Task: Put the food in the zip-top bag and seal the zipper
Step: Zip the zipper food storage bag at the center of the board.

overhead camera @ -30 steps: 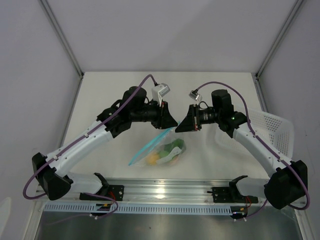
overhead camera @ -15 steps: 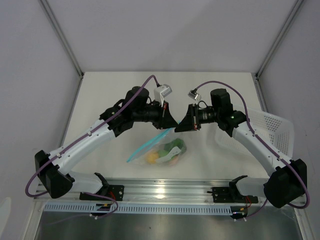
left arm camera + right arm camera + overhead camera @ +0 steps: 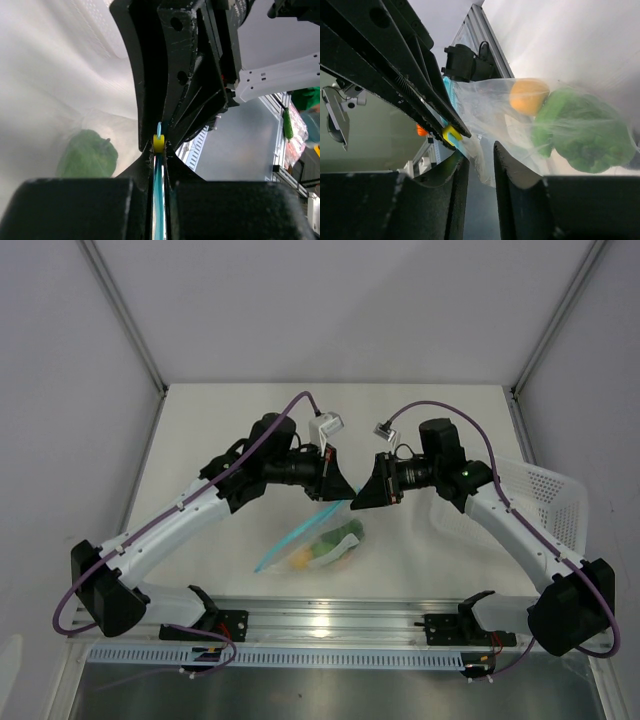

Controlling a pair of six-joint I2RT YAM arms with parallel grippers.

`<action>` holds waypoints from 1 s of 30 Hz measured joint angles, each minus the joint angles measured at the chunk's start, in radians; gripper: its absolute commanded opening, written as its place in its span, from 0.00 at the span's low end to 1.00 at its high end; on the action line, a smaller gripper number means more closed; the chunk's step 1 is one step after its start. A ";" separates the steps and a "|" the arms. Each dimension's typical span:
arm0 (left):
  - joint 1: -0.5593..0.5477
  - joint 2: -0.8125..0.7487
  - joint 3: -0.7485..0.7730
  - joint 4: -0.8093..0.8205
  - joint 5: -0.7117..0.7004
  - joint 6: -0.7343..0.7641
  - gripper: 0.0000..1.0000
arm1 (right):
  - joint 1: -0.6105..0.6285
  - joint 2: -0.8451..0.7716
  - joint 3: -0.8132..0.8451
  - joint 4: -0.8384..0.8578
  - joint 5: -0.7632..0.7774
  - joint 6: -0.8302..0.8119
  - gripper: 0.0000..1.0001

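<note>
Food bagged, zipper in hand, seal unconfirmed.
By the table's near edge, the zip-top bag [image 3: 290, 550] holds the food [image 3: 335, 540]. The left gripper [image 3: 158, 155] is clamped on the zipper [image 3: 158, 200], and the right gripper [image 3: 479, 152] is letting go of the bag's film beside it.

Far table [image 3: 340, 410]: bare surface beyond both arms, open to either one.
Centre: left gripper [image 3: 339, 489] and right gripper [image 3: 359, 497] stand almost tip to tip over the zip-top bag [image 3: 312, 542]; no way through between them.
Right edge: white basket [image 3: 548, 498] close beside the right forearm.
Near side: rail [image 3: 320, 618] just in front of the bag.
</note>
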 measured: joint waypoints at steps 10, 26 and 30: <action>0.007 0.000 -0.006 0.010 0.068 0.000 0.01 | 0.000 0.000 0.001 0.035 -0.057 -0.050 0.00; 0.021 -0.003 -0.013 -0.044 0.002 0.018 0.01 | -0.015 -0.039 -0.147 0.348 0.006 0.314 0.00; 0.022 -0.011 -0.014 -0.048 -0.013 0.020 0.01 | -0.026 -0.045 -0.151 0.383 0.008 0.369 0.00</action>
